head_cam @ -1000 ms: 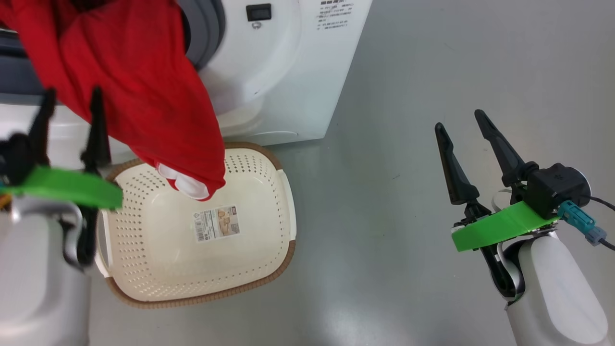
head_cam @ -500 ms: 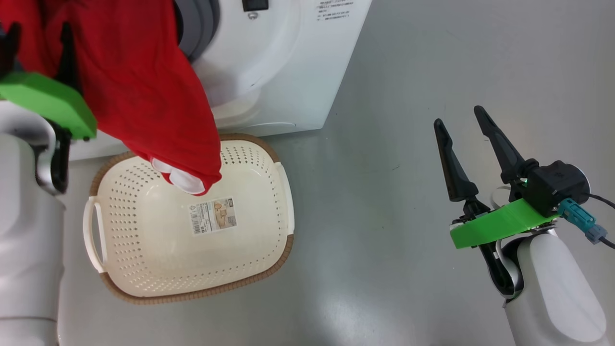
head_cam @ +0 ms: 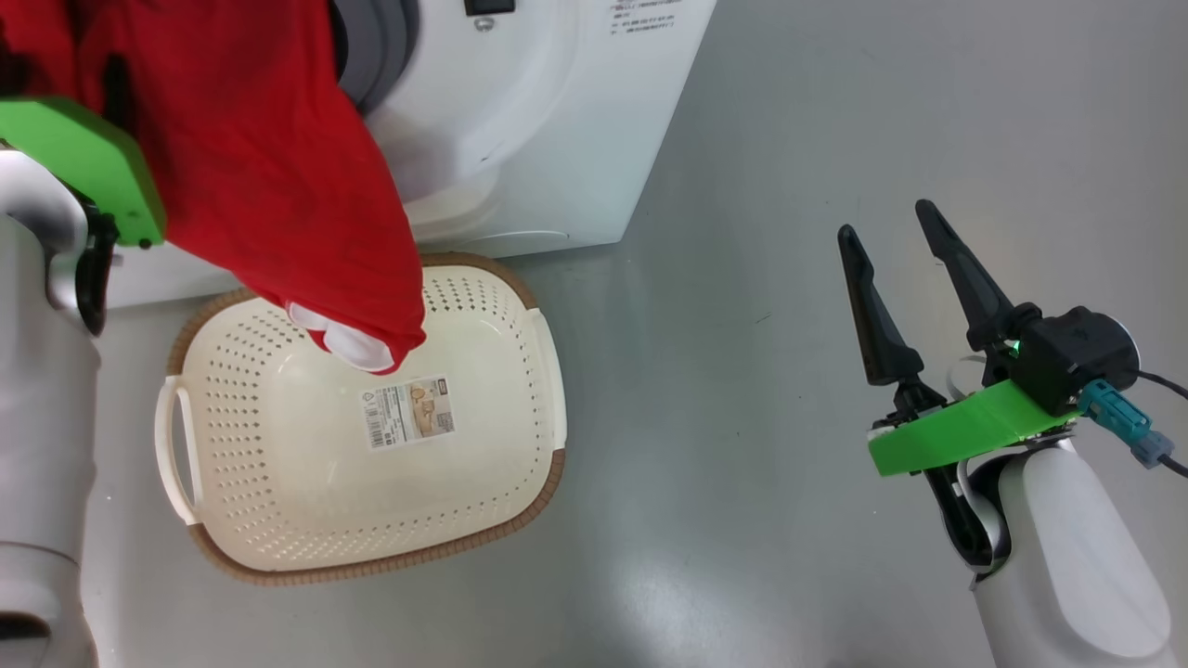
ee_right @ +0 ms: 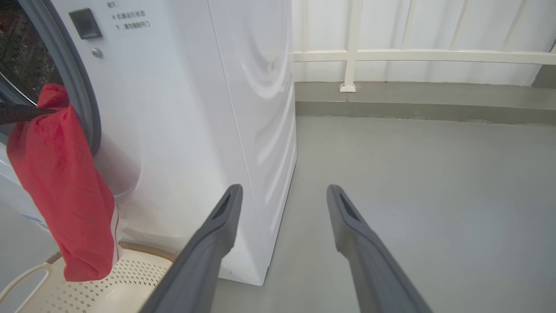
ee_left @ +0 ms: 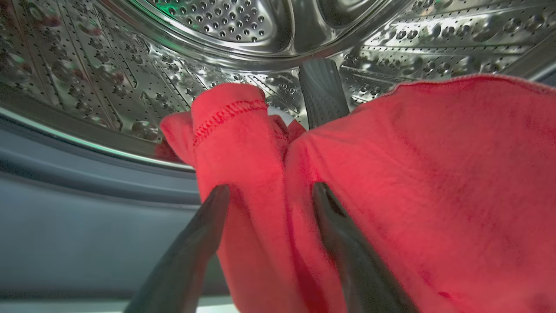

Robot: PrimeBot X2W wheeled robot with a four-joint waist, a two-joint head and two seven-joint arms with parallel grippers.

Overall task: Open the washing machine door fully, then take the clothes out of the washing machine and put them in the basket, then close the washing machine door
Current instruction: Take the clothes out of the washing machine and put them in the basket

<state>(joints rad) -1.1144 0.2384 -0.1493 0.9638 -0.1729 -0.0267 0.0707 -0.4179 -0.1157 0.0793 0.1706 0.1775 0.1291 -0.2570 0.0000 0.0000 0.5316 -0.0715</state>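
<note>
Landmark for all positions: washing machine (head_cam: 557, 139), white front-loader, mouth open toward the robot.

Clothes (head_cam: 260, 167): red garment, partly out of the washing machine. Upper part bunched at the lower lip of the mouth, just inside the perforated steel drum (ee_left: 217, 21). Rest draped over the grey gasket (head_cam: 371, 56) and hanging down the machine's front. White trim (head_cam: 348, 345) at the lowest corner, dangling above the end of the basket nearest the machine. Contact between that corner and the basket: cannot tell.

Basket (head_cam: 306, 501): cream, perforated, brown rim, white side handles. Standing on the grey floor (head_cam: 789, 139) directly in front of the washing machine, far rim close to the machine's base. Paper label (head_cam: 408, 413) lying on the bottom.

Left jaws: at the washing machine mouth, aimed into the drum. Fingers (ee_left: 191, 252) apart, with a stitched fold of the red cloth standing between the tips. Not pressed together on it. Touch of the pads against the cloth: not resolvable. Green wrist bracket (head_cam: 83, 158) just beside the hanging cloth, before the machine's left half.

Right jaws: spread wide, holding nothing. Fingers (head_cam: 872, 315) over bare floor, well apart from the washing machine on its right side, pointing past its right front corner. White railing (ee_right: 412, 55) along the wall, behind and to the right of the machine.
</note>
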